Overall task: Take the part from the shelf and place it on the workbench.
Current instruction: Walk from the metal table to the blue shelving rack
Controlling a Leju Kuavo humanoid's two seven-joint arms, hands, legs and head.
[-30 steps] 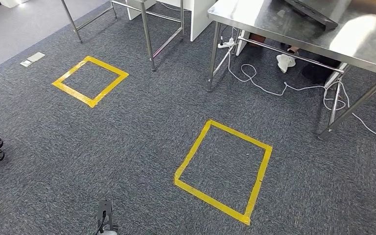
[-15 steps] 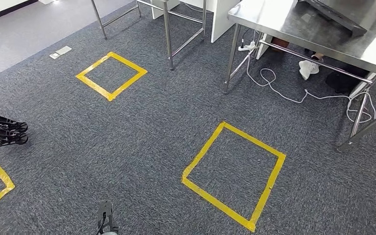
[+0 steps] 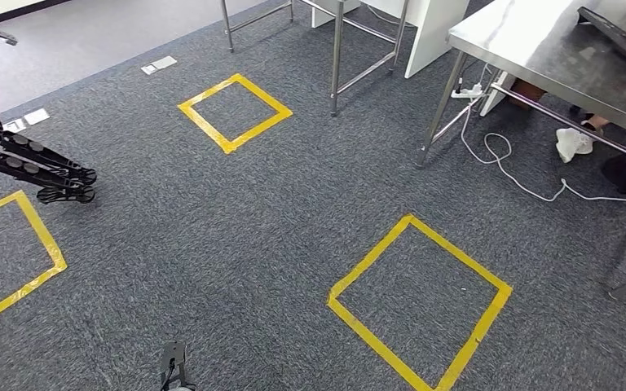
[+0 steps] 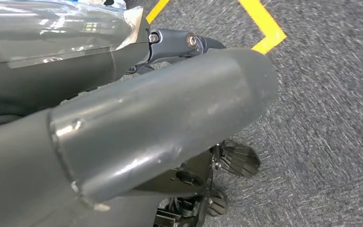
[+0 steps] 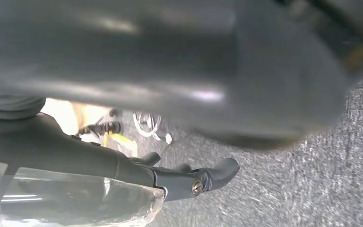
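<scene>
View swung left, workbench (image 3: pixel 538 49) edge right, carpet (image 3: pixel 253 228) open

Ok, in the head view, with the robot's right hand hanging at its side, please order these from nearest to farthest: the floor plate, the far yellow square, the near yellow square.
1. near yellow square: just ahead, to the right.
2. far yellow square: further ahead, left of the steel legs.
3. floor plate: beyond that square, at the carpet edge.

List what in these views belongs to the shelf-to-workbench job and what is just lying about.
Job: steel table, probably the workbench; left hand; right hand, what either holds unclear.
Lying about: white cable; white bundle under the table; another black robot; floor sockets; yellow tape squares.
</scene>
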